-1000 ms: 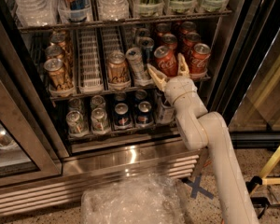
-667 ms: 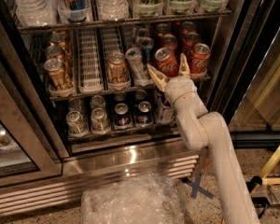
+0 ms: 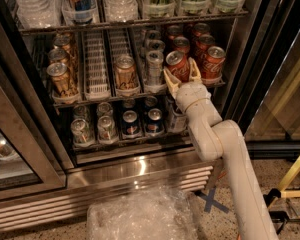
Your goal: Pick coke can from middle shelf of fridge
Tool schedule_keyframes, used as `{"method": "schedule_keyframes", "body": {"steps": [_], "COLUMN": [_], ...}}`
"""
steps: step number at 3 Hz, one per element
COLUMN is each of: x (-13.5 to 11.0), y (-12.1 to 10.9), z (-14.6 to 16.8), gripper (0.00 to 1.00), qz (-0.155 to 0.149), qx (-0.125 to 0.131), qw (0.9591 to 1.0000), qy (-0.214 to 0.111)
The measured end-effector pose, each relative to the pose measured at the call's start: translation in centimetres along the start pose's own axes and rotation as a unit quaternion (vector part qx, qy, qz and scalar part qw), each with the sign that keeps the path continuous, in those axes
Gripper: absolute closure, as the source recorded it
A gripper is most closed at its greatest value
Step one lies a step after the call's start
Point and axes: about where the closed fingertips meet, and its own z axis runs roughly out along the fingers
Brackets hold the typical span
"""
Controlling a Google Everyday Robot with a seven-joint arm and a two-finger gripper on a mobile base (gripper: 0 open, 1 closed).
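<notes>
My gripper [image 3: 182,76] reaches into the open fridge [image 3: 140,176] at the right part of the middle shelf [image 3: 97,69]. Its two cream fingers [image 3: 170,82] stand on either side of a red coke can [image 3: 177,65], which leans to the left between them. The gripper is closing on this can. More coke cans [image 3: 213,61] stand upright just to its right and behind it in the same lanes. The white arm runs from the gripper down to the lower right.
Gold-tan cans [image 3: 125,72] and silver cans [image 3: 154,64] fill lanes to the left. Dark cans [image 3: 131,124] sit on the shelf below, bottles and tubs above. A plastic-wrapped bundle [image 3: 145,216] lies on the floor in front. A yellow frame [image 3: 294,180] stands at the right.
</notes>
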Motion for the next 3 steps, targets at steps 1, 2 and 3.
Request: {"method": "schedule_keyframes", "body": {"steps": [1, 2, 3], "x": [0.00, 0.00, -0.38], "y": [0.00, 0.00, -0.15], "z": [0.00, 0.00, -0.21], "gripper": [0.86, 1.00, 1.00], "qz": [0.000, 0.000, 0.001], "qx": [0.000, 0.000, 0.003], "qw": [1.0000, 1.0000, 1.0000], "qy": [0.000, 0.000, -0.003]}}
